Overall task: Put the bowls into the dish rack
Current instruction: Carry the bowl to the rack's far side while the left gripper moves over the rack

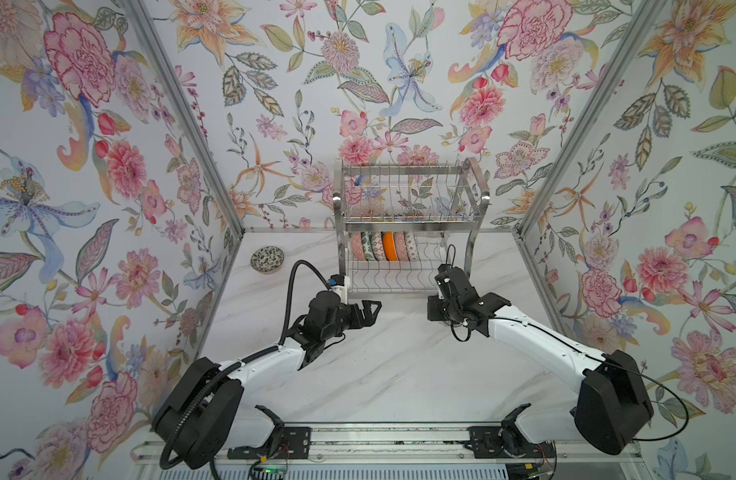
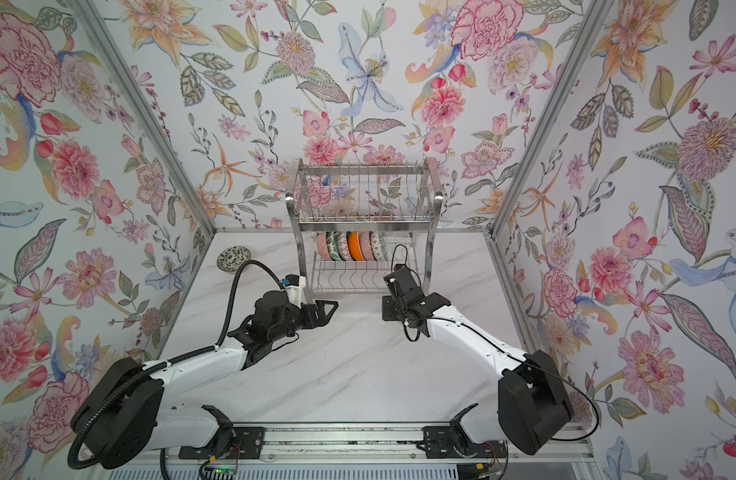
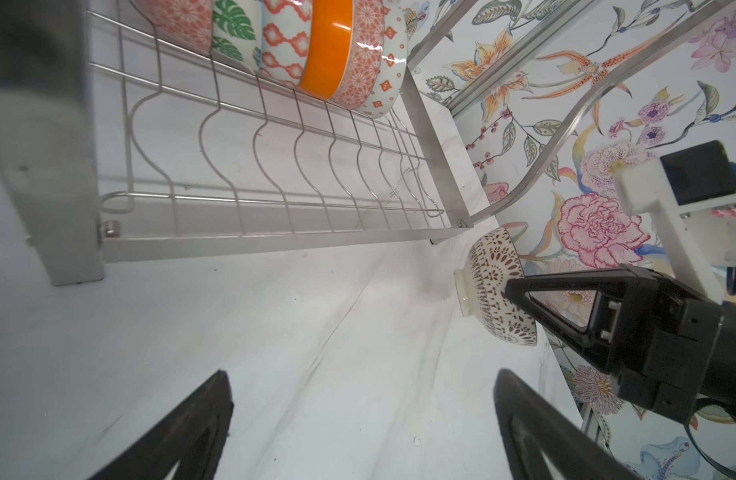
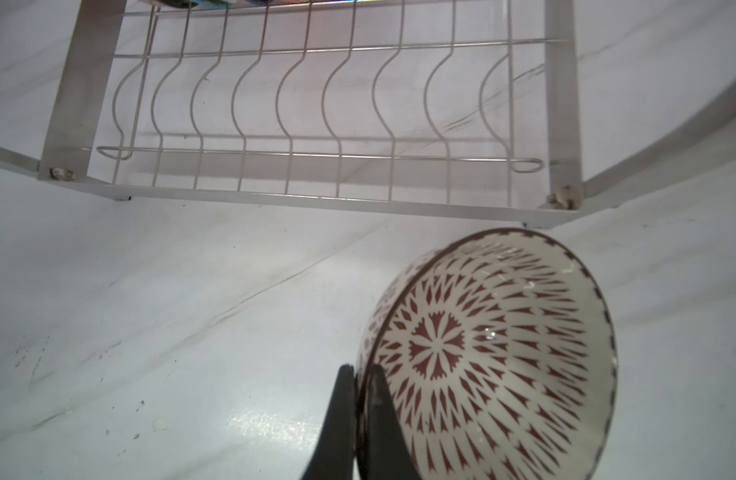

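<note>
Starting at the far left, a loose bowl with a green leaf print sits mouth up on the table. It lies at about ten o'clock from the left gripper and well apart from it. That gripper hangs wide open and empty just off the near left corner of the rack. A row of racked bowls stands on edge at the back of the lower tier, and the wavy dividers in front of them hold nothing.

Further right, the right gripper is pinched tight on the rim of a brown bowl. This bowl hangs nearly mouth up, tipped a little, low by the rack's near right corner. Whether its foot touches the table I cannot tell.

What matters next, I'd say, is that the free slots lie close by, at eleven to twelve o'clock from that bowl. They run front to back, so the bowl would need turning onto its edge in line with them. The right arm is plainly nearer for that; the left is nearer the loose one.
</note>
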Controlling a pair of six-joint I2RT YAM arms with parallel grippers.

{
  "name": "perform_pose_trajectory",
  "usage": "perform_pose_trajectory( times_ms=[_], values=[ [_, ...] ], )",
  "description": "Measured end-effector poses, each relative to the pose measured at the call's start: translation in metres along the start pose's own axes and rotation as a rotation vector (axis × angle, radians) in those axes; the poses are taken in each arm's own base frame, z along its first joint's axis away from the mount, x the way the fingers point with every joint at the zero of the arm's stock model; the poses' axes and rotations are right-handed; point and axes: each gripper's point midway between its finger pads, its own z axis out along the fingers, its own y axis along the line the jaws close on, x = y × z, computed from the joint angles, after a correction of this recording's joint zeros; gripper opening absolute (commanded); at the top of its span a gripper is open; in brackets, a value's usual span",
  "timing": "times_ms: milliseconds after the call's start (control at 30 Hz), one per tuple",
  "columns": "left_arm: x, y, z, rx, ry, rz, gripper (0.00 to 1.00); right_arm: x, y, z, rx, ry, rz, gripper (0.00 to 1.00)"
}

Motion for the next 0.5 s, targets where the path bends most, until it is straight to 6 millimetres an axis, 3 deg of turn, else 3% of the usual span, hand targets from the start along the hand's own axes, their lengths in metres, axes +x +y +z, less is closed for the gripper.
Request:
perform_pose_trajectory(
  times_ms=[300, 500],
  values=[
    [-0.003, -0.046, 0.056, 0.051, 0.022, 0.088, 0.99, -0.030, -0.079, -0.027, 0.045, -0.081, 0.204, 0.00],
    [0.003, -0.055, 0.082, 0.048, 0.038, 0.130, 0.99, -0.043, -0.120, -0.035, 0.065, -0.094, 0.314, 0.00]
  ],
)
